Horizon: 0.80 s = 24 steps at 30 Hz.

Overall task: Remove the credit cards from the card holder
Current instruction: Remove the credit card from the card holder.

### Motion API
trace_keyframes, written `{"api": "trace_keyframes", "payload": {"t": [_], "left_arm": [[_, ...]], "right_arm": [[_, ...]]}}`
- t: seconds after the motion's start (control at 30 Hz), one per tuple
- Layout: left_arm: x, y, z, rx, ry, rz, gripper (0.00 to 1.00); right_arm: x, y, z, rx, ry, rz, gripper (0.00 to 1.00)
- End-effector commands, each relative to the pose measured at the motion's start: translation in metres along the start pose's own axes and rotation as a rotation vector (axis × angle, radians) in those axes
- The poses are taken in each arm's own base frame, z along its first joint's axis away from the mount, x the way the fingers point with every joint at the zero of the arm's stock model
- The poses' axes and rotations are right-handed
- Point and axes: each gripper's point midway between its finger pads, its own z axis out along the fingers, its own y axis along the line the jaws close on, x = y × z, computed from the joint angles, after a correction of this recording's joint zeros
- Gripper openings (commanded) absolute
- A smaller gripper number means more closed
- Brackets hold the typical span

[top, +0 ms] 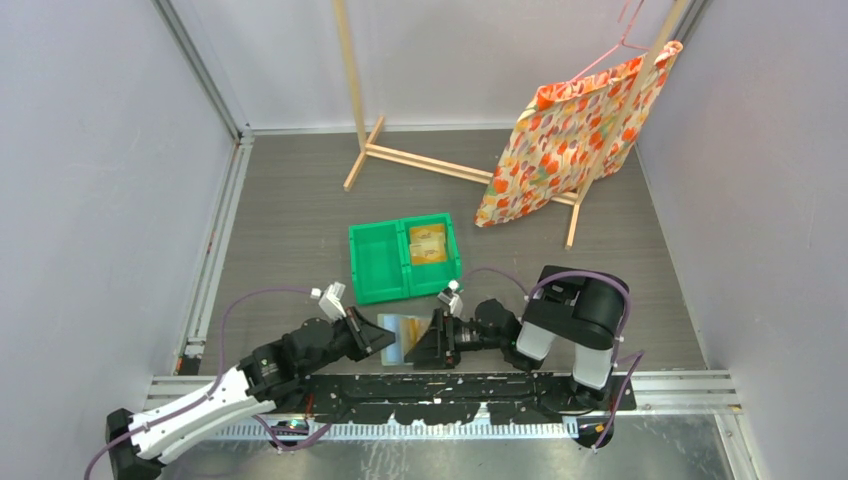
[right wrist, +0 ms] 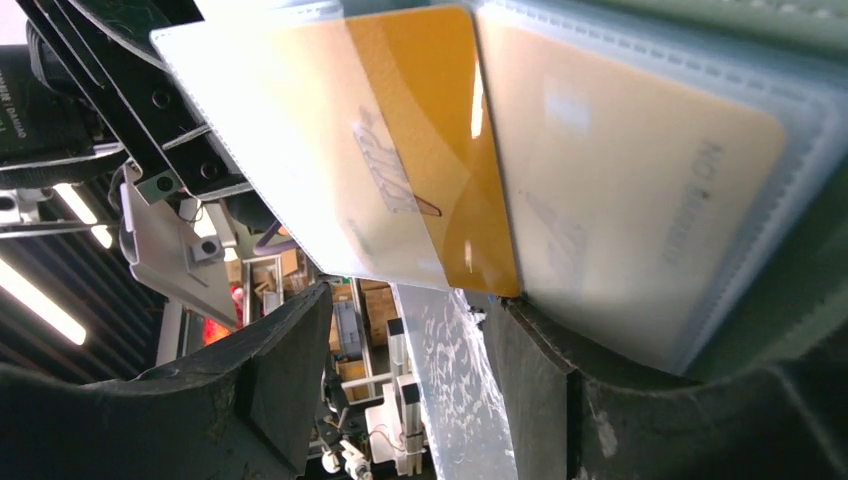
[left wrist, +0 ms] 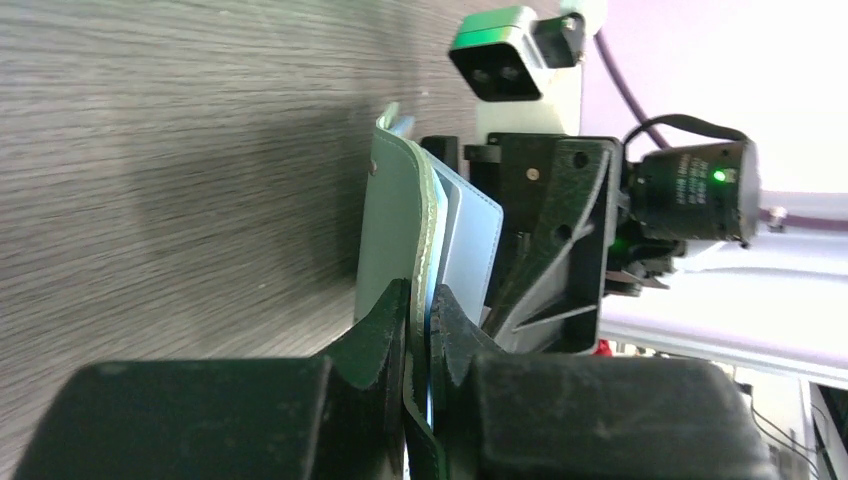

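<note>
Left end effector (left wrist: pixel 420 300) pinches card holder (left wrist: pixel 390 220); right end effector (right wrist: pixel 410 310) spread near glossy card (right wrist: pixel 440 130).

I've got my left gripper (left wrist: pixel 420 318) pinched shut on the lower edge of the flat grey-green bifold card holder (left wrist: pixel 390 230), its pale blue lining showing, against the grey wood-grain tabletop (left wrist: pixel 180 150).

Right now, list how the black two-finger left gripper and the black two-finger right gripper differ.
The left gripper is shut, pinching an edge of the grey-green bifold card holder; the right gripper stands open, gripping nothing. The left gripper sits left of the holder, the right gripper right of it, facing an orange-yellow card in a clear sleeve. Both are black and close to the holder.
</note>
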Motion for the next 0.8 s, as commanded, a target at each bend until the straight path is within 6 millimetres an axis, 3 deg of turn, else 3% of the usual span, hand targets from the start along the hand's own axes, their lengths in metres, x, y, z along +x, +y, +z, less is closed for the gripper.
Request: {"api": "trace_keyframes", "payload": {"t": [0.0, 0.2, 0.47, 0.77], "left_arm": [[0.01, 0.076, -0.004, -0.297, 0.016, 0.024, 0.01], [0.009, 0.086, -0.006, -0.33, 0.004, 0.026, 0.01], [0.005, 0.104, -0.019, -0.375, -0.04, -0.007, 0.01], [0.011, 0.119, -0.02, -0.455, -0.011, 0.002, 0.01]], "right_arm": [[-0.006, 0.004, 0.002, -0.023, -0.038, -0.002, 0.65], [-0.005, 0.003, -0.002, -0.017, -0.045, 0.006, 0.65], [0.007, -0.021, -0.016, 0.085, -0.019, 0.042, 0.64], [-0.003, 0.018, -0.011, 0.051, -0.033, -0.05, 0.48]]}}
